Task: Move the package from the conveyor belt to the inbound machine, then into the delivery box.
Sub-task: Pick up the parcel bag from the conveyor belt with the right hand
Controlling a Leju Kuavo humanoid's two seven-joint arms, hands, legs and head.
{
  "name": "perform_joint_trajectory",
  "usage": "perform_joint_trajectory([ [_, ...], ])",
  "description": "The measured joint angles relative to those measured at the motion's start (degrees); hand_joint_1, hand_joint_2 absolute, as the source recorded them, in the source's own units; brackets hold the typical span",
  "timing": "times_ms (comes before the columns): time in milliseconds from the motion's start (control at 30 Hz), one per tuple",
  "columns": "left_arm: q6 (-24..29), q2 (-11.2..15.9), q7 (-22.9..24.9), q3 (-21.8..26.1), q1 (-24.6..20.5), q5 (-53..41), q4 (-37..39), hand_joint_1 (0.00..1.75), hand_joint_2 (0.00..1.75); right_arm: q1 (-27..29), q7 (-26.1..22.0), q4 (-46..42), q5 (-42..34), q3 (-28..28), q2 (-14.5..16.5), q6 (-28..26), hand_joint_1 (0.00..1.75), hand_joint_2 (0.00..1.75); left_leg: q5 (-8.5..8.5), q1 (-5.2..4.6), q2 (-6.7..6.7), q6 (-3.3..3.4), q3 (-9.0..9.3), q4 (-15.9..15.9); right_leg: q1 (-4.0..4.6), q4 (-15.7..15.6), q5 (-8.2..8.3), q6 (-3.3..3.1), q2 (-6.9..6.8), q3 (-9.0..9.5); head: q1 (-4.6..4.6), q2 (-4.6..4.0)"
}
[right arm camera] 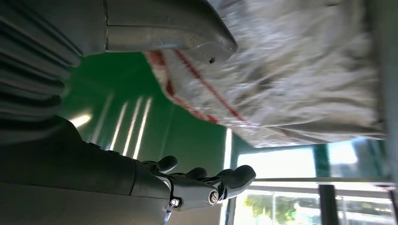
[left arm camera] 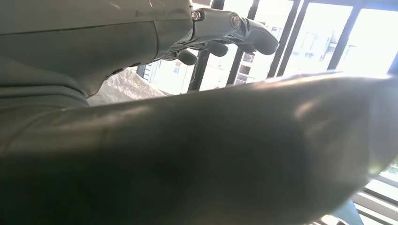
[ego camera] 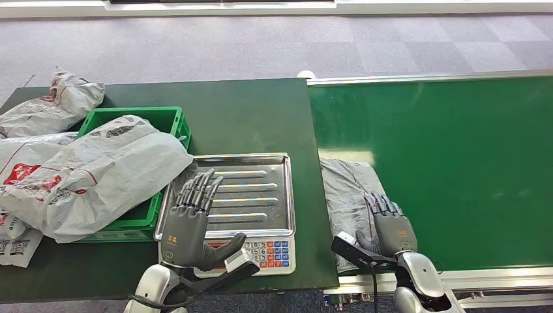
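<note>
The package [ego camera: 345,186], a grey plastic mailer, lay flat at the near left end of the green conveyor belt [ego camera: 456,169], just beside the dark green worktop [ego camera: 261,117]. The right hand [ego camera: 390,225] hovered at the package's right edge with fingers spread and nothing held. The left hand [ego camera: 190,225] was also spread and empty, poised above the steel tray of the inbound machine [ego camera: 261,189]. Left of it, the green delivery box [ego camera: 140,119] carried several grey bagged parcels [ego camera: 91,173].
</note>
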Motion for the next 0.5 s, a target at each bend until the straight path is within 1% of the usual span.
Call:
perform_joint_trajectory([
  [33, 0.0, 0.0, -0.1, 0.0, -0.2, 0.1, 0.1, 0.0, 0.0, -0.5, -1.5, 0.9, -1.4, -0.1, 0.8, -0.2, 0.0, 1.75, 0.0, 0.0, 0.01, 0.0, 0.01, 0.0, 0.0, 0.0, 0.0, 0.0, 0.03, 0.0, 0.0, 0.0],
  [100, 0.0, 0.0, -0.1, 0.0, -0.4, 0.3, 0.4, 0.0, 0.0, -1.5, -2.7, 3.1, -2.9, -0.3, 2.2, -0.6, 0.0, 1.75, 0.01, 0.0, 0.0, 0.0, 0.02, 0.0, 0.0, 0.0, 0.01, 0.0, 0.07, 0.01, 0.0, 0.0],
  [167, 0.0, 0.0, 0.0, 0.0, -0.5, 0.4, 0.6, 0.0, 0.0, -2.6, -1.4, 5.5, -2.8, -0.5, 3.5, -1.1, 0.0, 1.75, 0.01, 0.0, 0.01, 0.0, 0.03, 0.0, 0.0, 0.0, 0.01, 0.0, 0.1, 0.02, 0.0, 0.0],
  [367, -0.5, -0.1, 1.2, -0.1, -1.1, 0.5, 1.1, 0.0, 0.0, -4.4, 10.9, 14.1, 2.2, -1.0, 6.9, -0.5, 0.0, 1.75, 0.01, -0.01, 0.01, 0.0, 0.05, 0.0, 0.0, 0.0, 0.01, -0.01, 0.13, 0.01, -0.01, 0.0],
  [500, -1.1, -0.2, 1.8, -0.3, -1.6, 0.6, 1.4, 0.0, 0.0, -5.2, 15.8, 19.2, 4.9, -1.5, 8.3, -0.7, 0.0, 1.75, 0.01, -0.01, 0.02, 0.0, 0.1, 0.0, 0.0, 0.0, 0.0, 0.0, 0.15, 0.04, -0.01, 0.0],
])
